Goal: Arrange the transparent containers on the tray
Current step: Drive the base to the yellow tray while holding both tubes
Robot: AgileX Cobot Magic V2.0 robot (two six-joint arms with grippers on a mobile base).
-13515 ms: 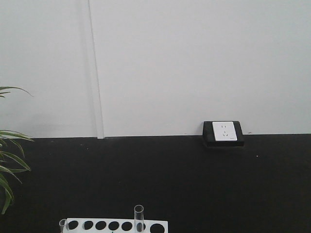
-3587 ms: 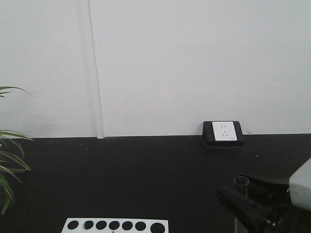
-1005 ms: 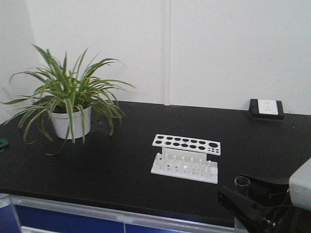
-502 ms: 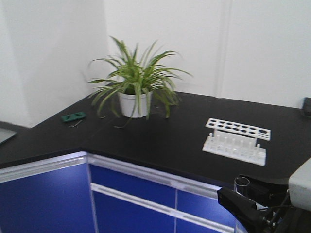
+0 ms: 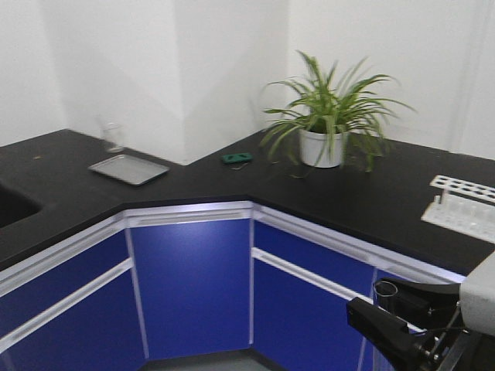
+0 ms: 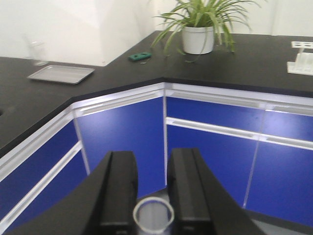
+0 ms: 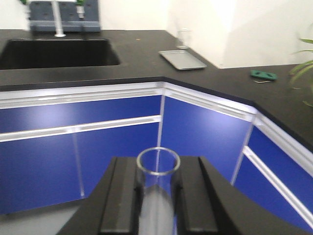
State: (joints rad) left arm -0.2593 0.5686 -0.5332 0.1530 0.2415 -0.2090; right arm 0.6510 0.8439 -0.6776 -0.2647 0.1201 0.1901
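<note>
Each gripper holds one transparent container. In the left wrist view, a clear glass test tube stands deep between the black fingers of my left gripper, which is shut on it. In the right wrist view, my right gripper is shut on a second test tube, whose round mouth rises just above the fingertips. The front view shows that right gripper at the bottom right with the tube's mouth sticking up. Both grippers hang in front of blue cabinet doors, higher than the counter top. The tray is on the counter.
An L-shaped black counter carries a shallow grey metal pan with a glass beaker behind it, a small green object, a potted plant and a white rack. A sink lies further left.
The whole view has swung left: the rack and plant slid to the right and the corner counter with the grey pan came into sight. The right gripper still holds its tube.
</note>
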